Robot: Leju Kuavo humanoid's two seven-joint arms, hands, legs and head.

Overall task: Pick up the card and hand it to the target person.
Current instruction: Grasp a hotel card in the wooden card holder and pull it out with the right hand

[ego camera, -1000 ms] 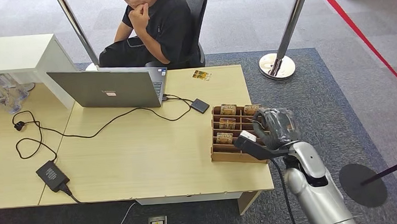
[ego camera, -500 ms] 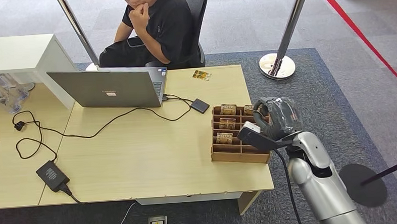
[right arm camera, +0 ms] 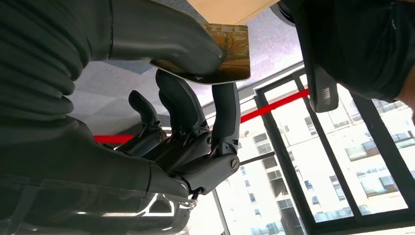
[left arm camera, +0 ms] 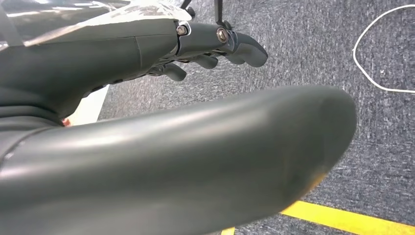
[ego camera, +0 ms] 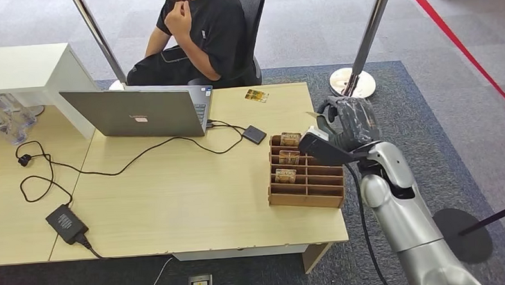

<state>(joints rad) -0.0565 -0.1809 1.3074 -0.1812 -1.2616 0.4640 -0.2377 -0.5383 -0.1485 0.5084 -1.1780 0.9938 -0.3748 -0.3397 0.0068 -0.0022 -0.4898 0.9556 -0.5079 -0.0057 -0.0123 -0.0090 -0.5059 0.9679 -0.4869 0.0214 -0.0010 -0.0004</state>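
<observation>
My right hand (ego camera: 346, 129) is raised above the right end of the wooden card rack (ego camera: 306, 171) on the desk. It pinches a brown printed card (right arm camera: 230, 54) between the thumb and a finger; in the head view only the card's pale edge (ego camera: 316, 117) shows. Other brown cards (ego camera: 290, 156) stand in the rack's slots. The person in black (ego camera: 200, 35) sits in a chair behind the desk, one hand at the face. My left hand (left arm camera: 215, 41) hangs over grey carpet, its fingers loosely curled and holding nothing.
A grey laptop (ego camera: 136, 112) stands open at the desk's back, with black cables and a power brick (ego camera: 66, 223) to the left. A small black box (ego camera: 254, 135) and a loose card (ego camera: 256, 95) lie near the rack. A stanchion base (ego camera: 352, 83) stands beyond the desk's right end.
My right hand has lifted out of the rack with the card and moved away from me, toward the far side of the desk. The person has leaned back a little.
</observation>
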